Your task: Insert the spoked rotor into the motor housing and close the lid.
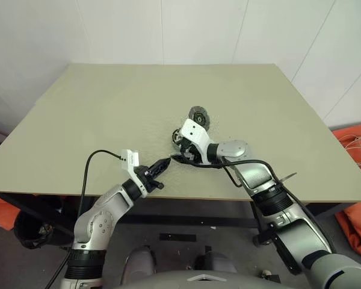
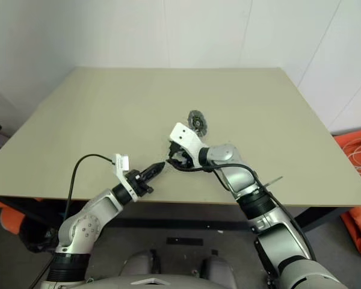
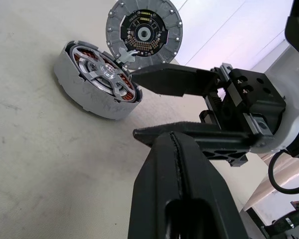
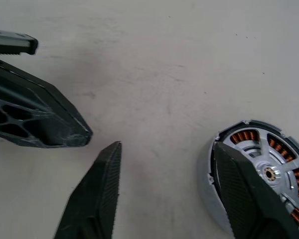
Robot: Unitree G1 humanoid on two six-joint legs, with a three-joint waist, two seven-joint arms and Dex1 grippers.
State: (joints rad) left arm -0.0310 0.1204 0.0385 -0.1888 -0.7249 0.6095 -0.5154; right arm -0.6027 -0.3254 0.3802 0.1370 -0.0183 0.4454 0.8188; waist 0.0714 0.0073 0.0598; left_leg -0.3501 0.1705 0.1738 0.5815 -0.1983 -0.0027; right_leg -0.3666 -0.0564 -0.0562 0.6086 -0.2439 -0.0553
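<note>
The motor housing [image 3: 74, 82] is a short silver drum lying on the table. The spoked rotor [image 3: 103, 73] sits inside it, silver spokes over copper windings. Just beyond it lies the lid [image 3: 143, 33], a grey disc with a dark patterned face, also seen as the lid [image 1: 199, 116] in the left eye view. My right gripper [image 4: 165, 147] is open right beside the housing [image 4: 259, 167], with only bare table between its fingers. One of its fingers [image 4: 241, 191] partly covers the drum. My left gripper [image 1: 165, 162] is shut on nothing and hovers close to the right one, pointing at it.
The beige table [image 1: 108, 108] reaches far back to a white wall. Its front edge runs just beneath both wrists. A black cable [image 1: 87, 174] loops off the left forearm. Orange fabric [image 1: 358, 180] lies on the floor at the right.
</note>
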